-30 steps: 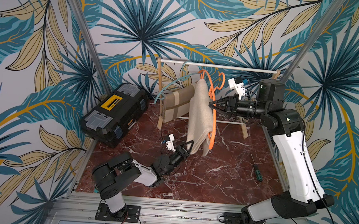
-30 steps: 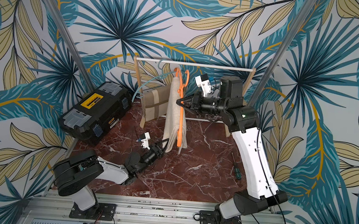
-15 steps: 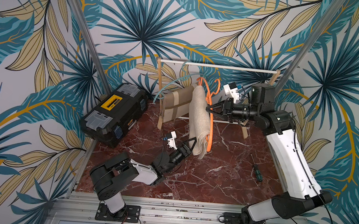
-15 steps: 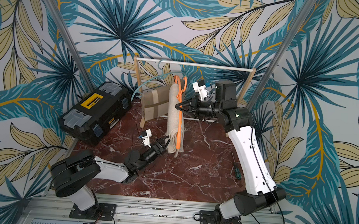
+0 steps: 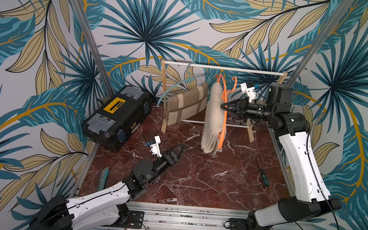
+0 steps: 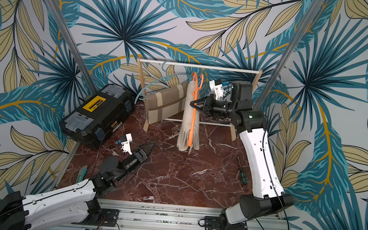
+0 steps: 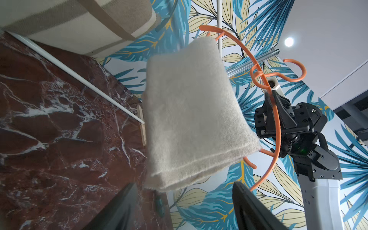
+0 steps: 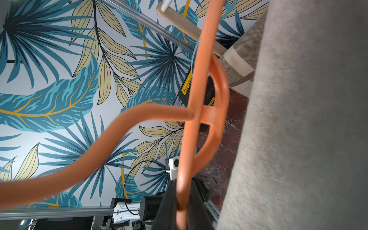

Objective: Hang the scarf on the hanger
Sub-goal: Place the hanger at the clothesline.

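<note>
Walls all round wore teal-and-tan palm-leaf wallpaper [image 5: 140, 26]. Red-brown, white-veined marble floor [image 5: 206, 184] at ctr. Silver aluminium posts [image 5: 87, 29] at 10 & 2 o'clock. Light-wood clothes rack w/ white rod [image 5: 249, 70] at 12. Round white ceiling light [image 7: 289, 41] glowed.

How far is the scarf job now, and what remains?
Done: the cream scarf lies folded over the orange hanger. In hand: the right gripper is shut on the hanger, holding it in the air; the left gripper is open, below the scarf and apart from it. Left: probably hooking the hanger on the rack rail, which its hook does not touch.
</note>
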